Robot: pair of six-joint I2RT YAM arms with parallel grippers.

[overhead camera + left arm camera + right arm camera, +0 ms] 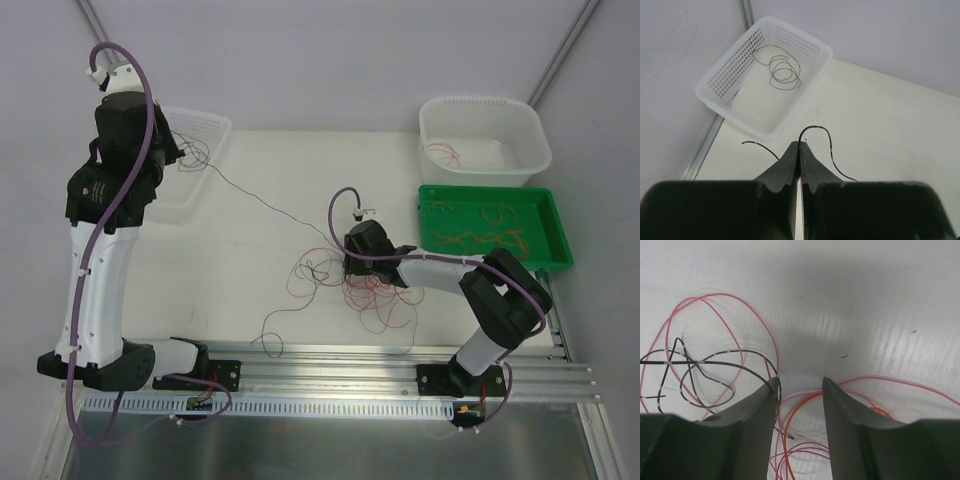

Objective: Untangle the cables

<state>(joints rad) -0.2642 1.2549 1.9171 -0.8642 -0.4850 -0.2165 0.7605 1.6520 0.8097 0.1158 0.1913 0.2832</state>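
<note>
Two arms, left gripper (800, 145) clamped on black cable (815, 127), right gripper (800, 382) stood open over tangled cables (385, 310).

My top camera looks steeply down on the whole table (270, 170) from the near side. The left wrist view hangs high, the basket (732, 72) ahead of the left gripper (800, 145). The right wrist view sits close over the table, cables (700, 361) around the right gripper (800, 382). The top view covers those 2 spots.
</note>
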